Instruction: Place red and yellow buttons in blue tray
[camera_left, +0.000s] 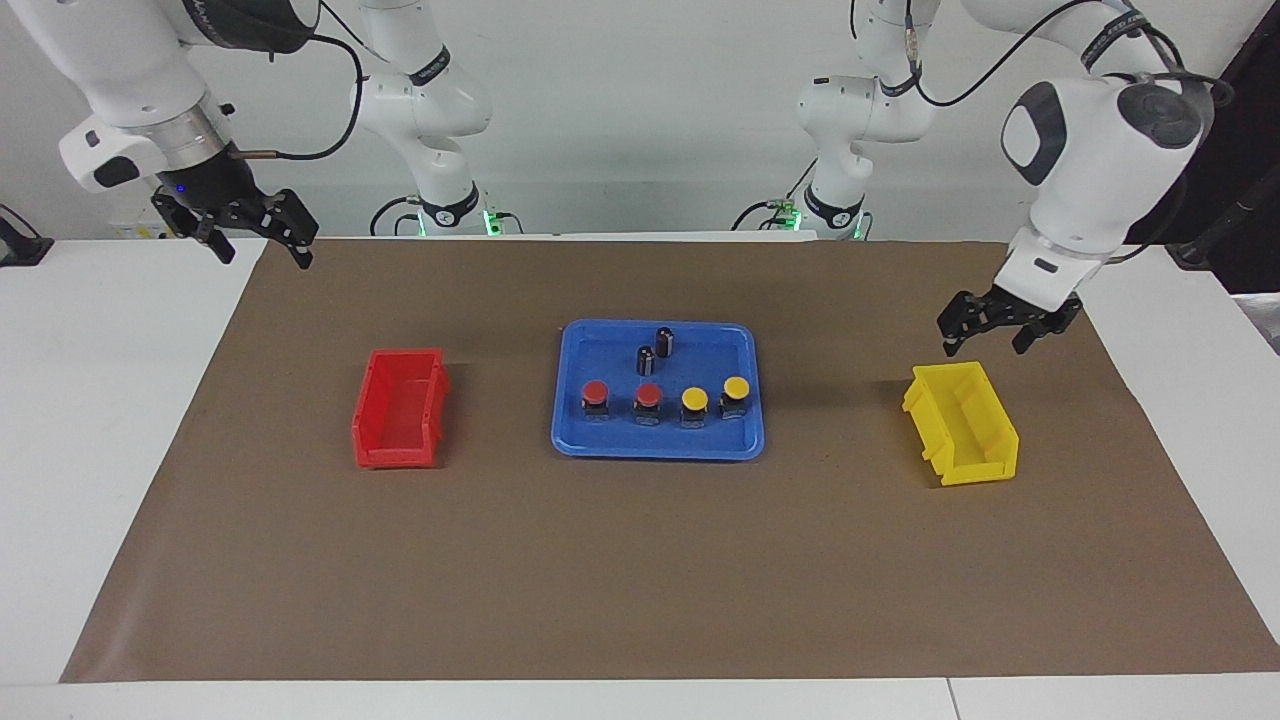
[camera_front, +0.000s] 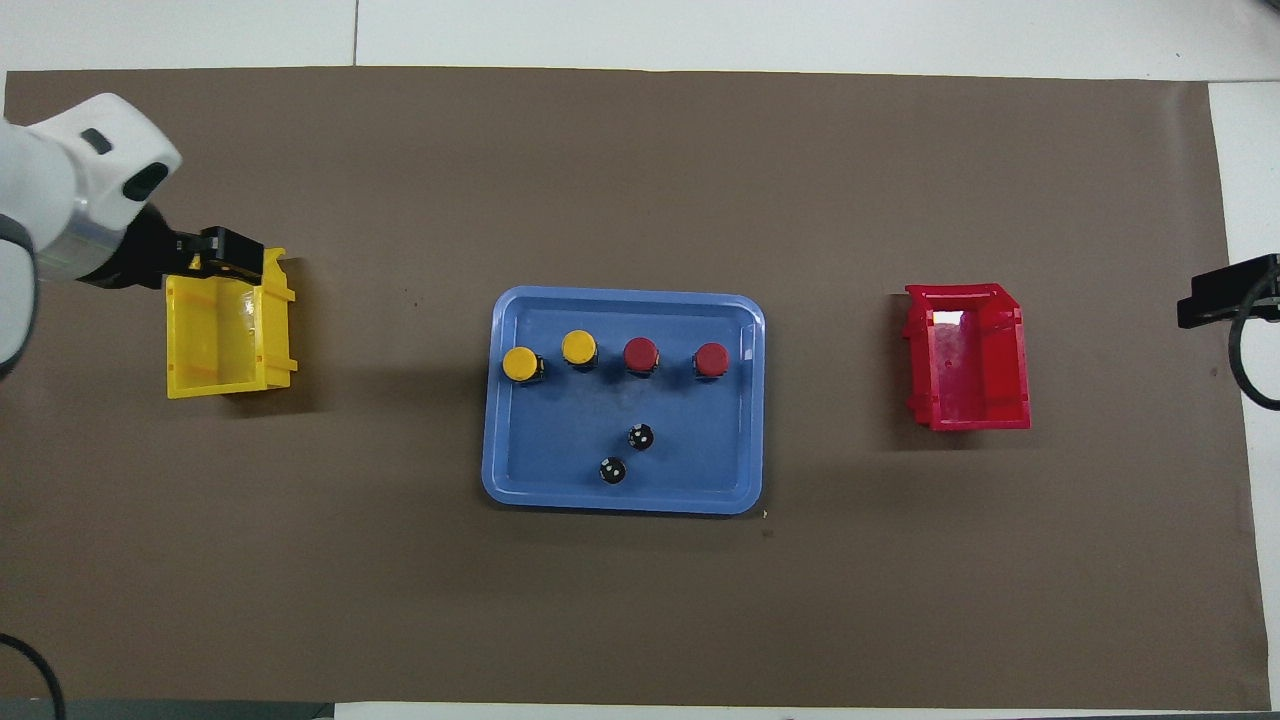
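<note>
Left gripper (camera_left: 990, 320) up over the yellow bin's (camera_left: 962, 425) end away from the robots, fingers parted and holding nothing; right gripper (camera_left: 255, 232) waiting by the middle of the paper's edge at the right arm's end, also parted and unloaded. All four red and yellow buttons (camera_left: 665, 402) already standing in a row in the blue tray (camera_left: 600, 440), farther from the robots than two dark capless cylinders (camera_left: 655, 350). Judged complete, or nearly so. Risk from here: a low sweep by the left gripper clipping the light bin's rim and skidding it over the brown paper (camera_left: 640, 580); any reach into the tray toppling the narrow upright cylinders or nudging a button. Smooth rounded mushroom caps on squat black bases; glossy hard plastic tray, low rim, rounded corners; ribbed open red bin (camera_left: 400, 408); matte paper.
</note>
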